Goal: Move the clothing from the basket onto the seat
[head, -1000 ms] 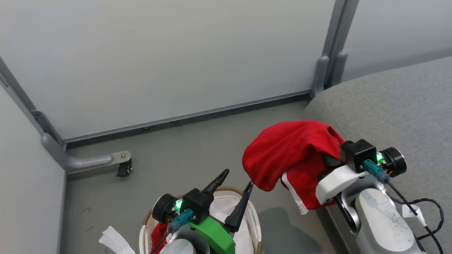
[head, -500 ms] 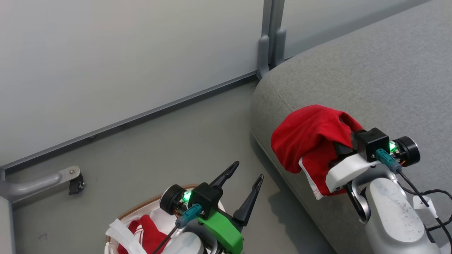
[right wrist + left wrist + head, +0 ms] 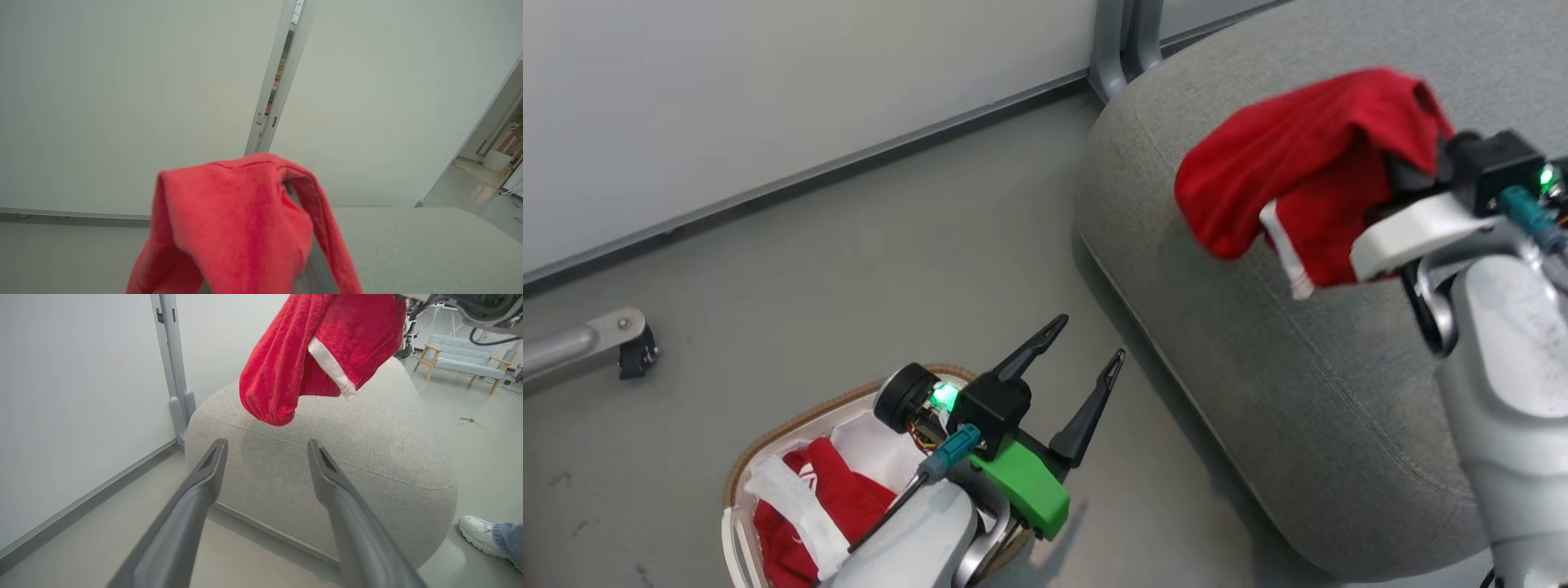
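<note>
two red garments: one garment [image 3: 1307, 155] drapes over the right claw [image 3: 1409, 175] above the seat [image 3: 1258, 343] at two o'clock, grip hidden, cannot tell; another garment [image 3: 841, 506] lies in the basket [image 3: 792, 422] at seven o'clock, left claw [image 3: 1088, 339] released nearby.

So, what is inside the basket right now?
Red clothing with white trim lies in the basket on its white liner. The left arm covers the basket's near part, so anything there is hidden.

Light: bright, even | shadows: soft | blur: perhaps slight | edges: bowed
</note>
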Controlling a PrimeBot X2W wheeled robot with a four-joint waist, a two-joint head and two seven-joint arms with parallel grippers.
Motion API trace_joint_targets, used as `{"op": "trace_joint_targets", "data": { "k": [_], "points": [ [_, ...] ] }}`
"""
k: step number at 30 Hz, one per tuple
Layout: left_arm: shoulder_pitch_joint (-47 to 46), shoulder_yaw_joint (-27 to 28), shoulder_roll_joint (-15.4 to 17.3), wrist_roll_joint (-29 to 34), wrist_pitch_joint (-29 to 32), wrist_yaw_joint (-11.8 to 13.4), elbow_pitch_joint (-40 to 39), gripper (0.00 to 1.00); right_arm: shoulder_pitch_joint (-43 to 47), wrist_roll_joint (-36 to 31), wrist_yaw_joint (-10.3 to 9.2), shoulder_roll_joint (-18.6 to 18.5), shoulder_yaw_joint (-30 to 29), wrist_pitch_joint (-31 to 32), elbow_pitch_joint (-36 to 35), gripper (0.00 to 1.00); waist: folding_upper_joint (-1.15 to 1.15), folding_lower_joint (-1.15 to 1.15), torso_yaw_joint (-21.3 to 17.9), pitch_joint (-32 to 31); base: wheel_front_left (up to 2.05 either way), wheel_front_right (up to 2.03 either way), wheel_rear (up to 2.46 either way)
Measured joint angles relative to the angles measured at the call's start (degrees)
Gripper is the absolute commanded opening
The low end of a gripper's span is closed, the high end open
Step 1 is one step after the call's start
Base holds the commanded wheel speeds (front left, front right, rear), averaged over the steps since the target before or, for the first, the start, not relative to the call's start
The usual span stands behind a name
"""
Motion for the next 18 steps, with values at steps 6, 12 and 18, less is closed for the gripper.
{"op": "trace_joint_targets", "data": {
  "k": [6, 12, 18],
  "points": [
    [-4.0, -0.3, 1.7, 1.9, 0.0, 0.0, -0.7, 1.00, -15.0, -0.2, 0.00, -6.3, -2.6, 0.0, 4.4, 0.00, 0.00, 0.00, 1.3, 6.0, 0.00, 0.00, 0.00],
    [-7.9, -1.5, 2.7, 2.9, 0.0, 0.0, -0.9, 1.00, -27.1, -3.0, 0.00, -12.4, -7.6, 0.2, 12.6, 0.00, 0.00, 0.01, 3.3, 12.7, 0.00, 0.00, 0.00],
    [-10.3, -1.7, 3.5, 3.7, 0.0, 0.0, -1.3, 1.00, -31.2, -5.3, 0.00, -15.2, -13.0, 0.3, 20.9, 0.00, 0.00, 0.01, 5.7, 18.9, 0.00, 0.00, 0.00]
  ]
}}
